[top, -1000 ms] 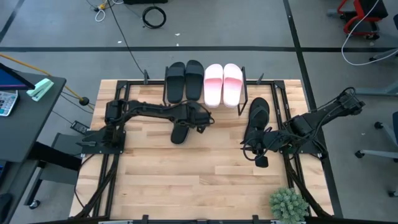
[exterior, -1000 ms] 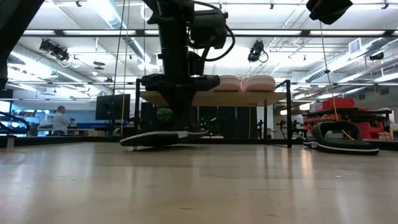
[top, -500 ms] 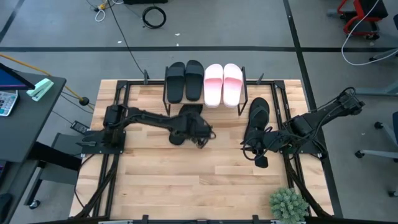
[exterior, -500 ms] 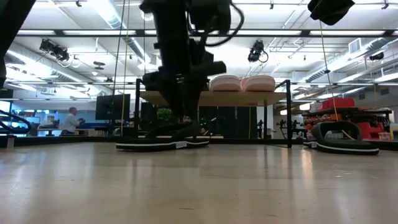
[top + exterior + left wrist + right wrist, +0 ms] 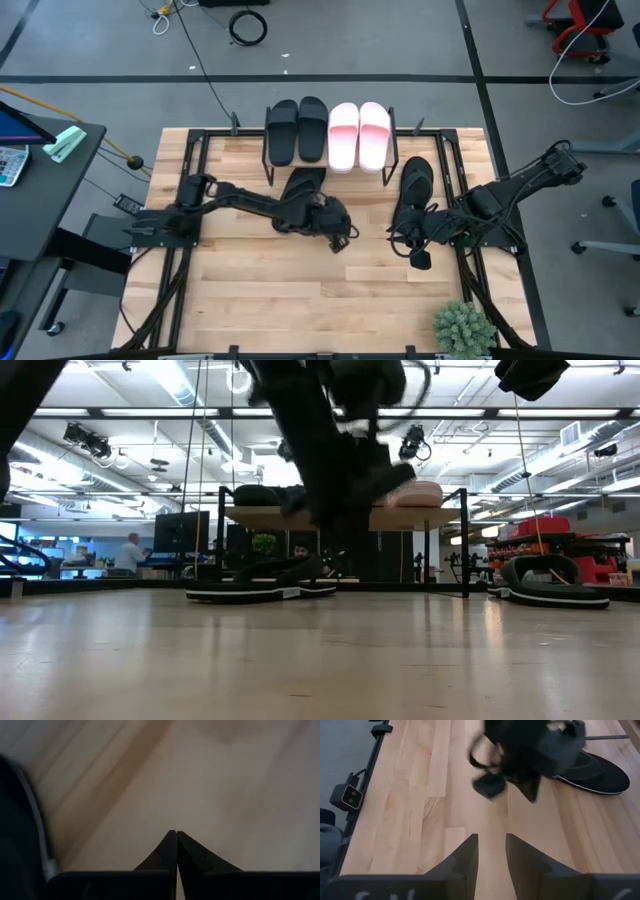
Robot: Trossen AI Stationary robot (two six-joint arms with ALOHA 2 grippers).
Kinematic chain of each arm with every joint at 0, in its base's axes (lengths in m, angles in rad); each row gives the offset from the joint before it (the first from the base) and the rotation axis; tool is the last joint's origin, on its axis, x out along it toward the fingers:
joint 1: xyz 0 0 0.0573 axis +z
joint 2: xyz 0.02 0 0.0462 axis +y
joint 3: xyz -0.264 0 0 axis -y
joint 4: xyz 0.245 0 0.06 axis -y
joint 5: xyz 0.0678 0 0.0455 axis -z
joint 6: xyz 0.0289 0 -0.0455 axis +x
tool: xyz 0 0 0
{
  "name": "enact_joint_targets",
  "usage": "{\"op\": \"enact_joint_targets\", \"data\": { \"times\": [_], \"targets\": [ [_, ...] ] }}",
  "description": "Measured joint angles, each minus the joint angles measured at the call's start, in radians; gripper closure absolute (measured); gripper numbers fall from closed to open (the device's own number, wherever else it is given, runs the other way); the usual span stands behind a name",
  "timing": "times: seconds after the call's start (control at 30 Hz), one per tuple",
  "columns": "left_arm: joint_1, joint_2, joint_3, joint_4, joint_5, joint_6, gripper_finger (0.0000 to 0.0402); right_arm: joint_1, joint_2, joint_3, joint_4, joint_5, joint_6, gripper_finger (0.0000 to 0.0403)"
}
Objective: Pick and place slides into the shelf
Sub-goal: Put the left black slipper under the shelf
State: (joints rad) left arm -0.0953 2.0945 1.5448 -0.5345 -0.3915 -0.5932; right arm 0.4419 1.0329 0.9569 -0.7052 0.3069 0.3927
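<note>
Slides (image 5: 343, 135) on the shelf (image 5: 395, 160) show no readable writing; left gripper (image 5: 176, 838) closed

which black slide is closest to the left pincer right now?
The black slide lying on the table just in front of the shelf, right beside the left pincer. The other black ones sit on top or far right.

I see two pale pink slides (image 5: 359, 135) beside matte black slides (image 5: 296, 130) on the light wooden shelf (image 5: 420, 517); the desk (image 5: 300, 280) is pale striped wood.
</note>
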Motion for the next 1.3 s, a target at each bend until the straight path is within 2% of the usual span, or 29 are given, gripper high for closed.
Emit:
{"op": "enact_joint_targets", "data": {
  "times": [0.13,0.4,0.77,1.0,1.3],
  "targets": [
    [0.054,0.052,-0.001,0.016,-0.011,-0.012,0.0396,0.0,0.0,0.0,-0.007,0.0,0.004,0.0298],
    [0.106,0.074,0.001,0.025,-0.153,-0.079,0.0396,0.0,0.0,0.0,-0.007,0.0,-0.002,0.0298],
    [0.123,0.074,0.001,-0.225,-0.258,-0.186,0.0398,0.0,0.0,0.0,-0.009,0.0,-0.003,0.0298],
    [0.164,0.074,0.0,-0.271,-0.263,-0.208,0.0396,0.0,0.0,0.0,-0.009,0.0,0.008,0.0298],
    [0.213,0.074,0.0,-0.188,-0.262,-0.211,0.0395,0.0,0.0,0.0,-0.008,0.0,0.009,0.0298]
  ]
}}
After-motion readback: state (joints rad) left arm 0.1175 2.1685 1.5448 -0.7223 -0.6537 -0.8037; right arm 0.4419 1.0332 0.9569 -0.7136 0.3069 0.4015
